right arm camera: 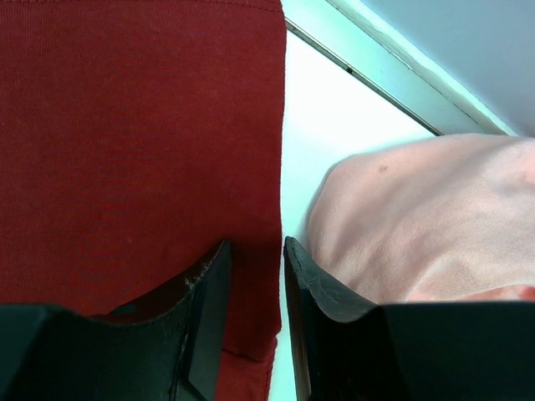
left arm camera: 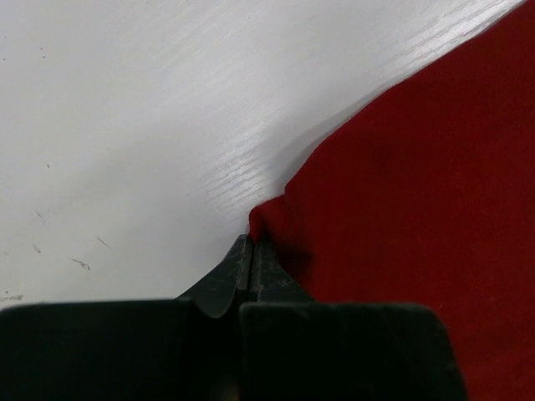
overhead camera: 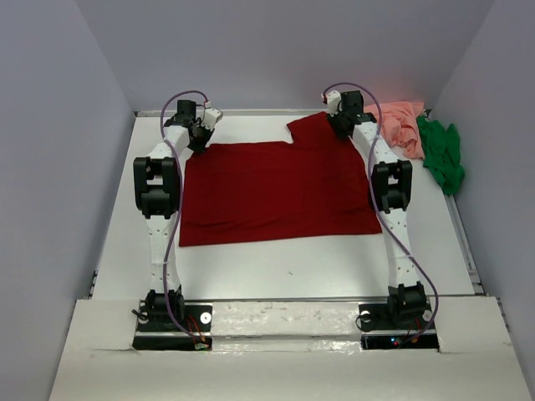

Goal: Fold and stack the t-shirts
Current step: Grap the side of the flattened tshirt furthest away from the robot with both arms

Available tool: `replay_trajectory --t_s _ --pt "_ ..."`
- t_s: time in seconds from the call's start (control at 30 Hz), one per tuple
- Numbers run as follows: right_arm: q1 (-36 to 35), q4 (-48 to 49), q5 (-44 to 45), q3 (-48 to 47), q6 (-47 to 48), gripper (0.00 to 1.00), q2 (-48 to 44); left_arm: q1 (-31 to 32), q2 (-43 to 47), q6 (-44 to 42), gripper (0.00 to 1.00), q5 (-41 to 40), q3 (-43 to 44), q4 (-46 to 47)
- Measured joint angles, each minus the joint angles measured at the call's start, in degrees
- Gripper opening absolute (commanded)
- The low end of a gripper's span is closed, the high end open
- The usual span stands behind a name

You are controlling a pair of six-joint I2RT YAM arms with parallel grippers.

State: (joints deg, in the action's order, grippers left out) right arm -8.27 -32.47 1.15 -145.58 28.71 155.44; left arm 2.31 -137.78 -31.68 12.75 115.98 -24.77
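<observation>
The dark red t-shirt [overhead camera: 276,192] lies spread flat in the middle of the table. My left gripper [overhead camera: 201,135] is at its far left corner, and the left wrist view shows the gripper [left arm camera: 251,244] shut on a pinch of the red cloth [left arm camera: 418,209]. My right gripper [overhead camera: 339,125] is at the shirt's far right sleeve. In the right wrist view it [right arm camera: 255,251] stands open, its jaws straddling the right edge of the red cloth [right arm camera: 142,125]. The salmon pink t-shirt [overhead camera: 403,125] and the bright green t-shirt [overhead camera: 443,154] lie bunched at the far right.
The pink shirt [right arm camera: 418,217] lies just right of my right gripper, with a narrow strip of white table [right arm camera: 334,125] between it and the red cloth. Grey walls enclose the table on three sides. The table's back rim [right arm camera: 393,83] is close behind.
</observation>
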Motion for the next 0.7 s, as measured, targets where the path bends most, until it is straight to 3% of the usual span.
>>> replay_trajectory --t_s 0.57,0.67,0.7 --pt "0.9 0.3 -6.1 1.4 -4.3 0.31 -0.3 0.2 1.1 0.0 0.0 -0.4 -1.3 -0.7" --pt "1.4 1.7 -7.5 4.0 -5.1 0.19 -1.6 0.2 1.2 0.0 0.0 -0.5 -1.3 -0.8" --pt "1.5 1.9 -7.9 4.8 -5.2 0.1 -2.1 0.2 1.3 0.0 0.0 -0.5 -1.3 -0.8"
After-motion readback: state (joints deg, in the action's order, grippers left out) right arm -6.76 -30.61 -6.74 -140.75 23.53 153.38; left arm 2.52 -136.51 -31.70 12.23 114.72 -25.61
